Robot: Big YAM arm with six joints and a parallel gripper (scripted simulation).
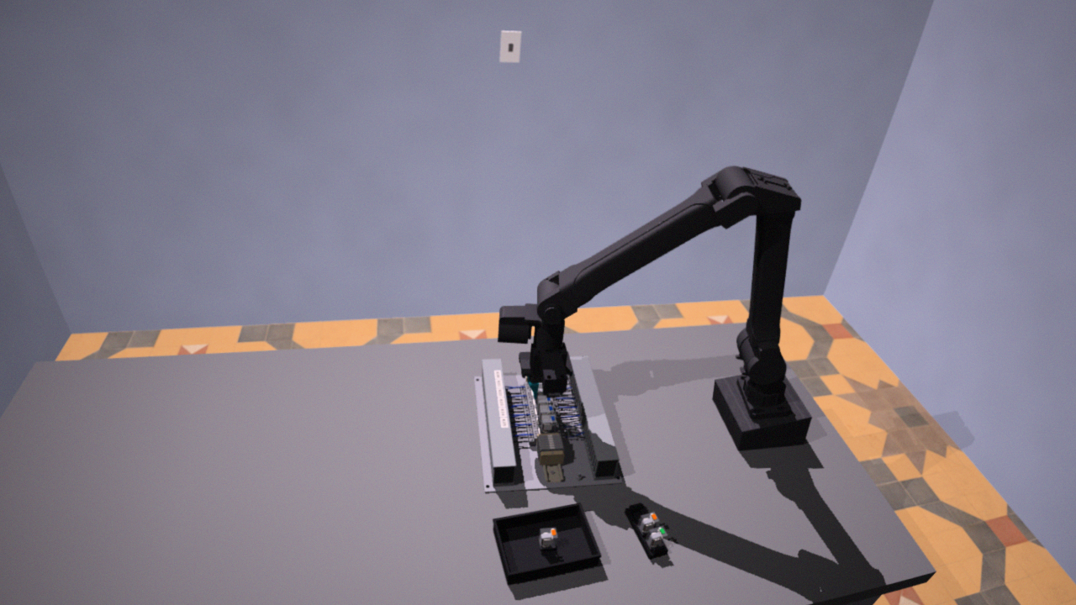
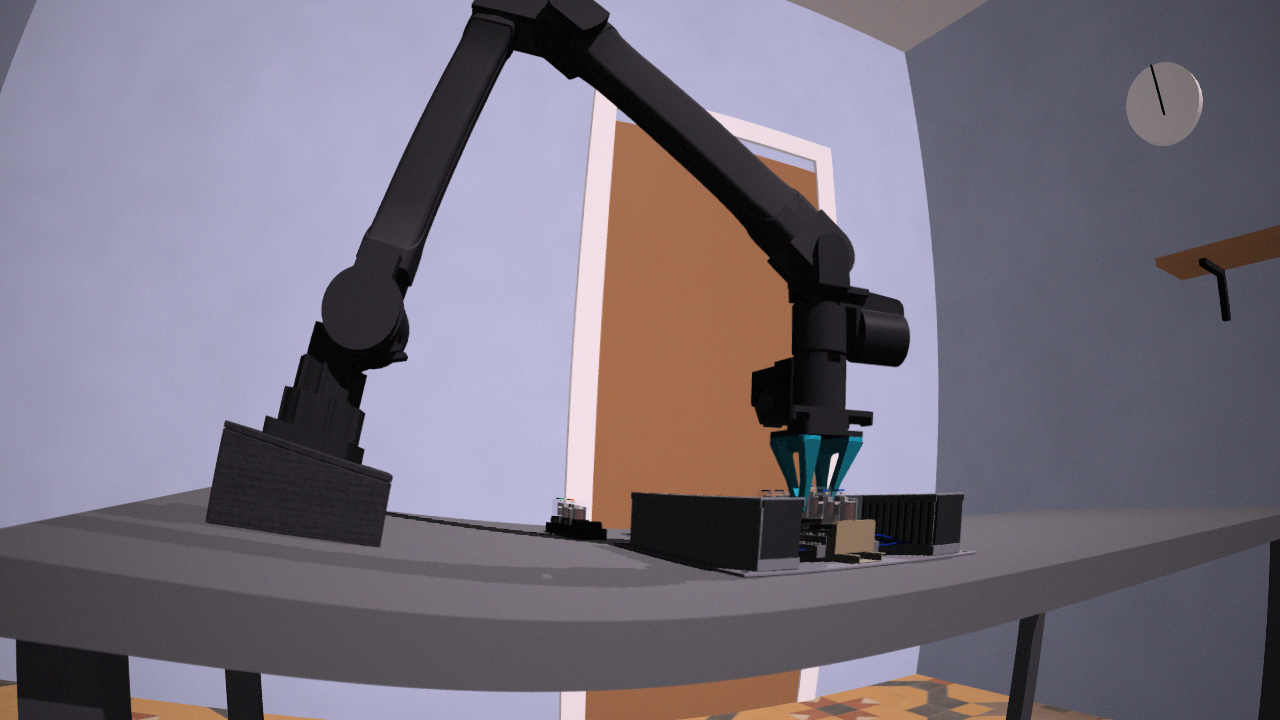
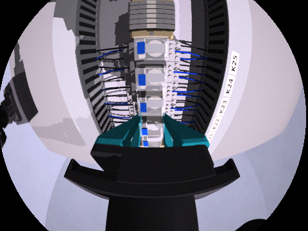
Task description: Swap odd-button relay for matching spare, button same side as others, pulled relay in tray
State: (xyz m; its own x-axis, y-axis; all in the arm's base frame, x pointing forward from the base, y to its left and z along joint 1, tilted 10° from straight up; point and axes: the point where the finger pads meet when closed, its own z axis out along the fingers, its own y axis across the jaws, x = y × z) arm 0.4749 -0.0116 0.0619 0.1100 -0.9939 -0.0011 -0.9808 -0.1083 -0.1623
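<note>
Table [image 1: 225, 466] [image 2: 447, 600], grey, stands between bluish walls [image 1: 338, 187] [image 2: 1029, 223] over patterned floor [image 1: 888, 398] [image 2: 850, 702]; we hold our pincer [image 1: 543, 392] [image 2: 814, 499] [image 3: 151, 116] clamped on a blue-buttoned relay [image 3: 154, 131].

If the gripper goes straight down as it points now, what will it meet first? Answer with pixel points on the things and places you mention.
Probably the socket row [image 1: 533, 432] [image 2: 812, 541] [image 3: 170, 68] under the blue-button relay [image 3: 155, 131] between its teal fingers [image 1: 533, 386] [image 2: 851, 456]; the remaining depth is unclear.
</note>
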